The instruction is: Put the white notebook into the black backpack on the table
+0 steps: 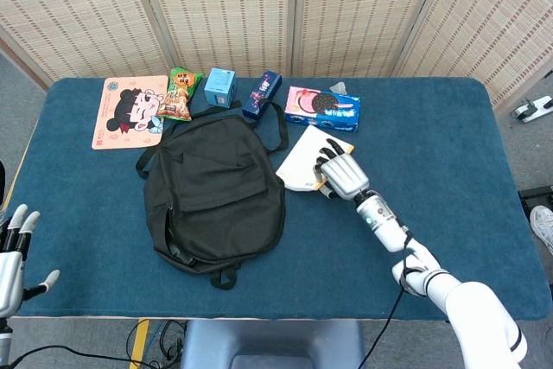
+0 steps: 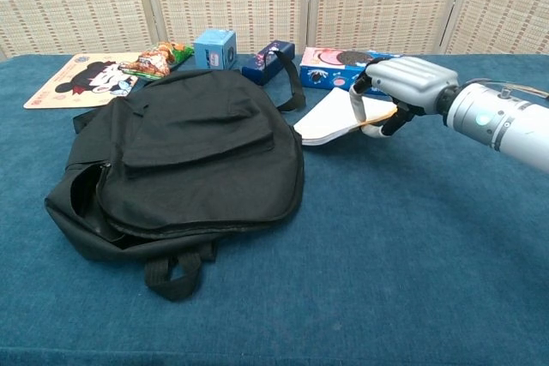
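Observation:
The white notebook [image 1: 301, 164] [image 2: 330, 117] lies tilted beside the right edge of the black backpack [image 1: 214, 192] [image 2: 180, 156], its right edge lifted off the cloth. My right hand [image 1: 342, 174] [image 2: 405, 85] grips the notebook's right edge, fingers over the top and thumb underneath. The backpack lies flat at the middle of the table; whether its zip is open I cannot tell. My left hand [image 1: 12, 250] hangs off the table's near left corner, fingers spread and holding nothing; the chest view does not show it.
Along the far edge stand a cartoon mat [image 1: 129, 111], a snack bag [image 1: 178, 92], a light blue box [image 1: 219, 86], a dark blue box [image 1: 261, 94] and a cookie box [image 1: 325, 110] right behind the notebook. A backpack strap [image 1: 281, 130] loops toward the notebook.

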You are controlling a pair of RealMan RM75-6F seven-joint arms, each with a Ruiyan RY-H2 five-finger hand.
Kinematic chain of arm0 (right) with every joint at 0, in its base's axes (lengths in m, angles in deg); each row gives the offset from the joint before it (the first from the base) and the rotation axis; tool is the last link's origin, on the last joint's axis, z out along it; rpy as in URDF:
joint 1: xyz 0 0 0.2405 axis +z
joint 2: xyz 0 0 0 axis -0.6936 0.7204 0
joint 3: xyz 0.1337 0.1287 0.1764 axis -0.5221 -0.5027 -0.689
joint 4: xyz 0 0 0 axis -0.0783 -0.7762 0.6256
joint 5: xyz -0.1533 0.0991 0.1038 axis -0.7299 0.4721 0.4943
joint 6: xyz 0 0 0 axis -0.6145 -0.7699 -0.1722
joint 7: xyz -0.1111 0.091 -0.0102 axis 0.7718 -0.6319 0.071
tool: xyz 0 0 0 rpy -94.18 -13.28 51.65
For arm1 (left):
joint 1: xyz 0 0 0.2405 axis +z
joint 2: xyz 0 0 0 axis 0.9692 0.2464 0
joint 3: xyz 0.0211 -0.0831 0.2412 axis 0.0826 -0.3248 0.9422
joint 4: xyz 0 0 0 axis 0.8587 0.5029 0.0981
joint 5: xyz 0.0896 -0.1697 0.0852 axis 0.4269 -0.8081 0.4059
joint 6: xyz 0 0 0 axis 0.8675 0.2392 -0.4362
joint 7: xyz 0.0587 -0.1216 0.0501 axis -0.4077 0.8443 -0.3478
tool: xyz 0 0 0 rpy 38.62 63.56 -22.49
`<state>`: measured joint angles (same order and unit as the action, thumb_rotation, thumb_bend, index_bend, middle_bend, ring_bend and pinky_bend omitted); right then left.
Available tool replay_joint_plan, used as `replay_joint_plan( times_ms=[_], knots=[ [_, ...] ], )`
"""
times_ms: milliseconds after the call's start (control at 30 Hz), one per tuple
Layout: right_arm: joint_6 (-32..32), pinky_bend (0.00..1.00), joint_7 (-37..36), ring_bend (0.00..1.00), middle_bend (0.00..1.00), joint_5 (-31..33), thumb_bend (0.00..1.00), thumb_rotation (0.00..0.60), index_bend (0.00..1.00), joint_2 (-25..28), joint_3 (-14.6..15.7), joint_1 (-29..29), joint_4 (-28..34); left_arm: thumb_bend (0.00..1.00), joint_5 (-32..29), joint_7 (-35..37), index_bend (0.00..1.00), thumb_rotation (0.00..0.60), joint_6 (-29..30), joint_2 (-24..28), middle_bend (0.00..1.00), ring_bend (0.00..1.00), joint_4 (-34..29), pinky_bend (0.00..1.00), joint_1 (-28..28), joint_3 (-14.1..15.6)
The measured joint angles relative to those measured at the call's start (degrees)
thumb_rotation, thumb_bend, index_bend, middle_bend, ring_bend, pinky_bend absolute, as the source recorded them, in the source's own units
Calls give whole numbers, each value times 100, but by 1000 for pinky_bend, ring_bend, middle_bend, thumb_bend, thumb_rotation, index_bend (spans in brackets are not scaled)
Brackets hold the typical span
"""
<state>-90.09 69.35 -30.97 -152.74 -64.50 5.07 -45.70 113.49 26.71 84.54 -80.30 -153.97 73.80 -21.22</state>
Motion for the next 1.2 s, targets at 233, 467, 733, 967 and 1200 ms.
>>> replay_joint_plan(
  times_ms=[233, 467, 733, 967, 1200],
  knots=[
    [-94, 61, 132, 209, 447, -12, 550, 600, 660, 126, 9, -7, 171, 184, 28, 65, 9, 600, -67, 74, 0, 0, 16, 0, -101, -78],
    [-639, 88, 455, 234, 467, -139, 629, 600, 660, 585, 25, -106, 713, 184, 122, 211, 21, 600, -384, 229, 0, 0, 28, 0, -394, -200],
    [-1329, 119, 921, 235, 468, -284, 629, 600, 660, 1355, -11, -292, 1560, 185, 317, 600, 71, 600, -1024, 419, 0, 0, 4, 0, -967, -402],
    [-1755, 141, 1214, 236, 468, -324, 629, 600, 660, 1890, -145, -451, 2103, 185, 478, 1268, 117, 600, -1932, 509, 1, 37, 133, 26, -1619, -502],
    [-2077, 145, 1402, 240, 468, -312, 629, 600, 660, 2340, -266, -623, 2508, 185, 766, 1967, 206, 600, -2800, 371, 92, 125, 533, 109, -2483, -602]
  ],
)
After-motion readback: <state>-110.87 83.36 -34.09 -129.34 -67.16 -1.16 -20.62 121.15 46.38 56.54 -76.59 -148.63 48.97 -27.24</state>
